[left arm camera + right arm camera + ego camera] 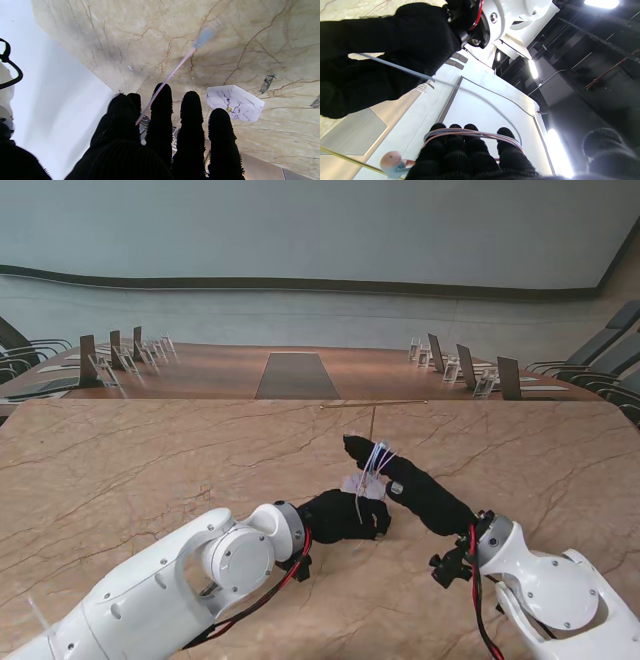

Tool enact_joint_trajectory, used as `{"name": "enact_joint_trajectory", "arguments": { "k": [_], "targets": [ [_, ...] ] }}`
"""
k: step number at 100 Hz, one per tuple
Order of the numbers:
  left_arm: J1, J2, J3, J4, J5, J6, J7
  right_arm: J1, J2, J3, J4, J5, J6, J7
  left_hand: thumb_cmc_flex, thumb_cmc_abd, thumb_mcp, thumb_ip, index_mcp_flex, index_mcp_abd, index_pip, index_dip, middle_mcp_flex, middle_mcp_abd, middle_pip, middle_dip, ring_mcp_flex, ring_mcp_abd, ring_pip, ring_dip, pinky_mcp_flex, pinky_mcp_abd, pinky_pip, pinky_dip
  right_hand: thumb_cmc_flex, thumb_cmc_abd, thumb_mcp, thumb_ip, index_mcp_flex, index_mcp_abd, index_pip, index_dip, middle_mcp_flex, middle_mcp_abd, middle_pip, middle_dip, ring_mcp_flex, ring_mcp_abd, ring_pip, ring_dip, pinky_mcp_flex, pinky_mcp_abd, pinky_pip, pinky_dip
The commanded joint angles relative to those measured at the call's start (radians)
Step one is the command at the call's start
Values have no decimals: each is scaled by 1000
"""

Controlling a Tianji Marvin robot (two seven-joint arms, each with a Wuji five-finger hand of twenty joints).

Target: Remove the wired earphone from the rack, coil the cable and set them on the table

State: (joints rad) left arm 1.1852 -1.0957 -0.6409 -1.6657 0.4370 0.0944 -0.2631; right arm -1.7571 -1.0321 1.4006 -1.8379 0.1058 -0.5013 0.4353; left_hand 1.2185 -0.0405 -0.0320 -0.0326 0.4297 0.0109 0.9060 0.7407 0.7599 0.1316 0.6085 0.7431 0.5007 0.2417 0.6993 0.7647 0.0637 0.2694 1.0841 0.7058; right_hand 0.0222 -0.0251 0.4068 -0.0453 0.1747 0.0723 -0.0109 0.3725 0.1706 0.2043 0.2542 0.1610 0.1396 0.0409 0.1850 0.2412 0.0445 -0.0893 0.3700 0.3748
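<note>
- Over the marble bench [120,480], the right robot hand [405,477] carries the earphone cable [472,133] looped round its fingers [456,142]; an earbud [391,161] dangles beside them
- Left robot hand [345,515] pinches the cable's free strand; a white marbled block [235,102] sits nearby

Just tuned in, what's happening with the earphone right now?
The right hand has the earphone cable looped several times around its fingers, with an earbud dangling beside them. The left hand pinches a loose stretch of the cable that runs across to the right hand. The rack stands just beyond, its marble base on the table. Nothing is set down yet.
</note>
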Motion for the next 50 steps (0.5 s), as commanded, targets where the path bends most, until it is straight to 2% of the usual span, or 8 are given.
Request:
{"name": "enact_joint_trajectory", "arguments": {
  "k": [1,33,37,43,45,50],
  "targets": [
    [-4,-7,5,14,3,12,-1,-7,1,-7,-19,3,-6,7,-20,-10,9,-15,-30,-21,-41,-36,-51,-4,-33,-24,-43,-33,-41,-27,-28,-33,-34,-13,-47,3,8,-30,-31,-110,-11,15,4,2,16,12,14,16,14,10,22,24,8,16],
    [-28,-20,27,53,2,39,19,-15,5,-34,-31,29,9,31,-110,-51,28,1,-95,19,-151,-134,-205,-10,-135,-117,-165,-74,-197,-113,-92,-58,-162,-30,-49,0,11,-31,-31,-111,-11,28,1,14,70,35,35,36,21,12,31,40,31,6],
    [-31,-19,29,56,4,41,17,-15,5,-37,-31,32,9,32,-143,-51,48,5,-107,26,-185,-127,-230,3,-148,-139,-182,-76,-215,-120,-101,-65,-190,-31,-49,0,12,-31,-32,-110,-11,29,0,14,72,36,35,33,21,12,31,39,33,4],
    [-31,-19,31,61,10,41,17,-14,5,-40,-31,35,7,31,-187,-48,63,11,-119,31,-229,-137,-254,0,-162,-155,-201,-80,-238,-130,-110,-69,-211,-31,-48,-1,13,-31,-32,-110,-11,31,-2,14,72,36,35,34,20,12,30,40,35,3],
    [-31,-19,31,63,13,41,18,-14,4,-40,-31,36,6,30,-245,-58,131,7,-125,36,-256,-130,-267,-2,-165,-166,-210,-83,-250,-132,-112,-71,-226,-23,-48,-1,13,-31,-32,-111,-11,32,-1,14,73,35,35,35,20,12,30,40,36,2],
    [-29,-17,30,65,20,41,19,-13,4,-41,-29,38,3,29,-304,-57,159,15,-143,41,-297,-154,-294,-4,-185,-178,-229,-88,-277,-144,-122,-76,-249,-29,-48,-1,13,-31,-32,-110,-11,34,-2,14,73,35,35,34,20,12,29,39,38,0]
  ]
}}
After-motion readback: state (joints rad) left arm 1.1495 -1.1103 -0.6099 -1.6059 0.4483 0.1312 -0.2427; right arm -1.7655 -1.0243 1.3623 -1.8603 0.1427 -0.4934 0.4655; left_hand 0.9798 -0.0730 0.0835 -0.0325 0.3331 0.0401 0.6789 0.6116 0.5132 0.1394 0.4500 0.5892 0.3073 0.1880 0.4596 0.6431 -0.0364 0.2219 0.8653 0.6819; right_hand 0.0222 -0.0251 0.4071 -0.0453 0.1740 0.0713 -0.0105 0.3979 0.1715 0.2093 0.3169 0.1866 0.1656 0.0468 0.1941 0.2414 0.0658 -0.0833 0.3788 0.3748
